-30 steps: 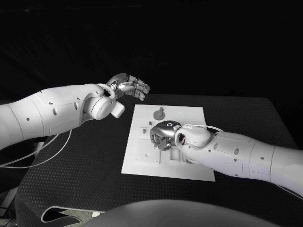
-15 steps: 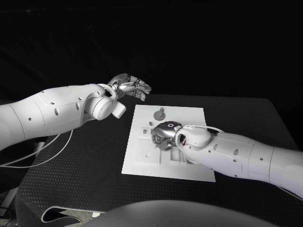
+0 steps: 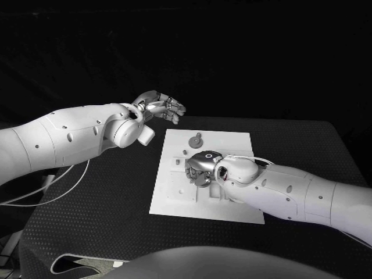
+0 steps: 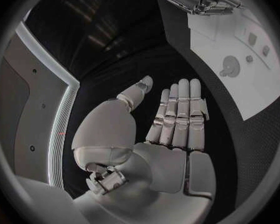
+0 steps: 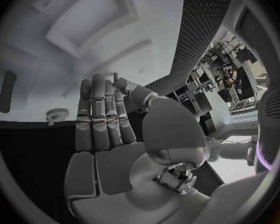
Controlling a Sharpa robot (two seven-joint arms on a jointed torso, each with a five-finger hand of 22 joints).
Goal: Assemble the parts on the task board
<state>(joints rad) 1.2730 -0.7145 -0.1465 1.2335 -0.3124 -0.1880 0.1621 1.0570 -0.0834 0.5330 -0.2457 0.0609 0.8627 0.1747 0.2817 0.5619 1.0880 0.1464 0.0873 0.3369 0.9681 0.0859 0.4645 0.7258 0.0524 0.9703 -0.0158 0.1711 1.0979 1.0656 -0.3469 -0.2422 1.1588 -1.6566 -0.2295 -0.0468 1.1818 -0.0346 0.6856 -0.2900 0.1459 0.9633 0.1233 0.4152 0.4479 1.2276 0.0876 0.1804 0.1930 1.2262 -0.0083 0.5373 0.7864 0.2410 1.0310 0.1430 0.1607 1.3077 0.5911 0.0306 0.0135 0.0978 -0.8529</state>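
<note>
The right hand lies low over the middle of the task board, fingers pointing toward the board's left half; in the right wrist view the fingers stretch out straight and side by side above the white plate with the thumb set a little apart, and nothing sits in the palm, but the hand is closed, most likely on a part, though whether its fingertips touch the board cannot be told. The left hand hangs above the black table in the upper middle of the head view, just off the board's far left corner; its wrist view shows the palm flat, the fingers straight and together, thumb out to the side, grasping nothing. The task board is in the centre of the head view, on the table. Near its far edge lies a round part with a short stem, clear of both hands; the same piece appears in the left wrist view. Shallow rectangular recesses mark the board's near portion, right of centre, and what, if anything, lies in them cannot be made out. No writing can be read on the board or the arms.
</note>
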